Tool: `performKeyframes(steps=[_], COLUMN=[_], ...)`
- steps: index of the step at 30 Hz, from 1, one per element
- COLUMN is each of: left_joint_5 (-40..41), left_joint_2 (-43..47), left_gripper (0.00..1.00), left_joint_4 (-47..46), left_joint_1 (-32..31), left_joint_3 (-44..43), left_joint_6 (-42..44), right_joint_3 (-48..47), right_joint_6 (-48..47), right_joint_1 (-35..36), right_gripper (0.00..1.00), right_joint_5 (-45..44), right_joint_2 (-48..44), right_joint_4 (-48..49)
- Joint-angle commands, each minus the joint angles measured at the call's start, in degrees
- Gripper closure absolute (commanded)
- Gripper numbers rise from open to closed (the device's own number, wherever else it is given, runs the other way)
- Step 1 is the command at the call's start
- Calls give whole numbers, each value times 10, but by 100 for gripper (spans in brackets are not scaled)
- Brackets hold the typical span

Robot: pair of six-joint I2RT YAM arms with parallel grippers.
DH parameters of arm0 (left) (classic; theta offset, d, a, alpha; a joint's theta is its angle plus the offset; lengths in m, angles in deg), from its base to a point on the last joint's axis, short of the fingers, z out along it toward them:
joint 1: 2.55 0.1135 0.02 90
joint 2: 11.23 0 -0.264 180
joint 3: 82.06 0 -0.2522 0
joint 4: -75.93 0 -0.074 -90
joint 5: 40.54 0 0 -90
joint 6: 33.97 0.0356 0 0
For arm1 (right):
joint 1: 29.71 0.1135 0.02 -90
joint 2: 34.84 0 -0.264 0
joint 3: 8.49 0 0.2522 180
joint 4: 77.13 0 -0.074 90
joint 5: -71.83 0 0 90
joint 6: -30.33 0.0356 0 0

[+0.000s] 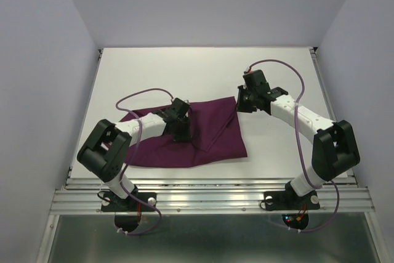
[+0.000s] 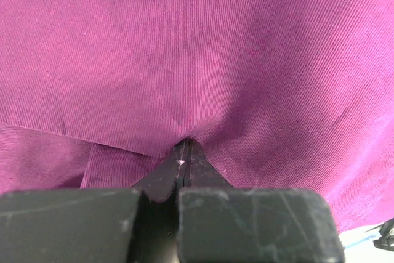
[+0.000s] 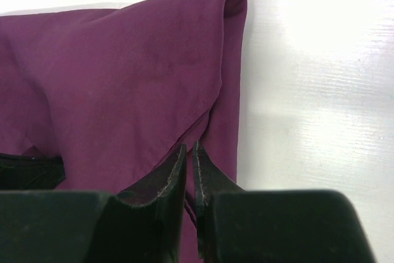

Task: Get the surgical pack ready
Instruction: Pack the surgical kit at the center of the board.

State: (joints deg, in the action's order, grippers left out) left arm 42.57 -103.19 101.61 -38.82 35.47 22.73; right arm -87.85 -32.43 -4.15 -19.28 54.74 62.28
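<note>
White table [image 1: 280,78] runs from the arm bases at its near edge back to pale grey walls [image 1: 37,60] on three sides. Just beyond the bases lies the cloth [image 1: 215,137], folded and rumpled, left of centre, with its near edge close to the table's front. The left gripper [image 2: 186,147] is down on the middle of the cloth. Its jaws are closed and the tips pinch a pucker from which creases fan out. Farther back and to the right, the right gripper [image 3: 189,150] sits at the cloth's far right corner. Its jaws are almost together, with nothing between them, above the folded edge. White table shows right of that edge.
</note>
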Motion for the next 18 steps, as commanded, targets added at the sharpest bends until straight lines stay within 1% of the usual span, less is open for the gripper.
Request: performKeyframes(steps=[1,3,5,8,13,18], left_joint_5=[49,63,96,109,114,120], left_joint_2=[-5,24,41,53,56,32], left_gripper=[100,100,100,100,100,100], left_joint_4=[14,36,67,84,78,61], left_joint_1=[-3,-3,-2,1,10,16], left_joint_3=[-2,-9,-23,-31,-21,-1], left_joint_6=[3,6,10,12,6,-7], right_joint_3=[6,6,4,1,-2,2], right_joint_6=[3,2,2,3,3,3], right_joint_1=[-2,-2,-2,-2,-2,-2], right_gripper=[85,85,85,85,85,85], right_joint_5=[-8,-14,-14,-11,-7,-12], right_joint_2=[-22,-23,-21,-16,-13,-20], right_joint_4=[1,1,1,1,1,2])
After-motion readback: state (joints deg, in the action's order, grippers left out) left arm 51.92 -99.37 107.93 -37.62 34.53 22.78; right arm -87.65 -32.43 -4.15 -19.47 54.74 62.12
